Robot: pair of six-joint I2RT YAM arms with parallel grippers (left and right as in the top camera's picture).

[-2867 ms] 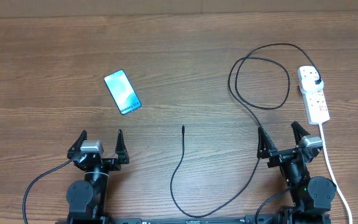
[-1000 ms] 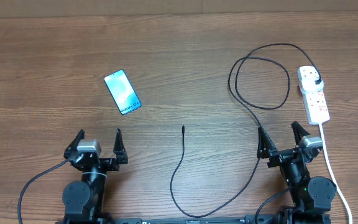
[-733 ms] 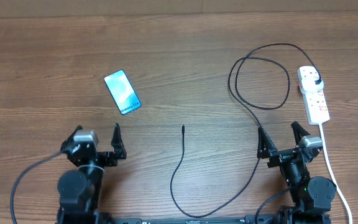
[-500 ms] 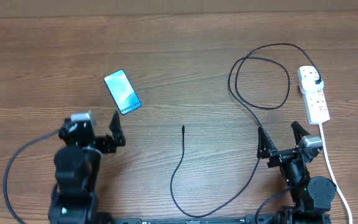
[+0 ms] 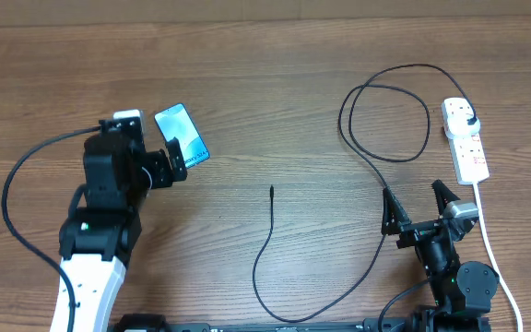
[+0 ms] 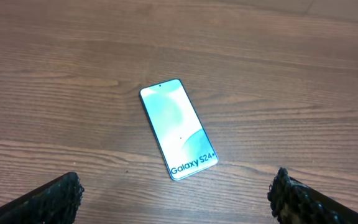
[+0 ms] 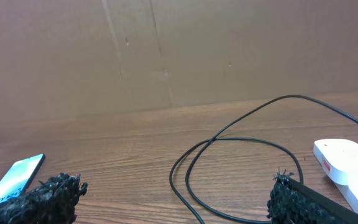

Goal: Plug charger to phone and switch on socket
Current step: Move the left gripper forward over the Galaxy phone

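A: Swung left gripper up to the phone lying flat at table's left, jaws wide, empty.
B: Saw phone and cropped fingertips in wrist view. Kept right gripper wide by charger; couldn't read socket switches.

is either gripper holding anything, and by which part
Nothing is held. The left gripper is open near the phone, not touching it; the right gripper is open and empty.

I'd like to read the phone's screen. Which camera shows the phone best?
The left wrist view: the phone lies whole in mid-frame, its lettering readable. The overhead view shows the phone small, with lettering too tiny to read. The right wrist view catches it only at a slant, at its lower left.
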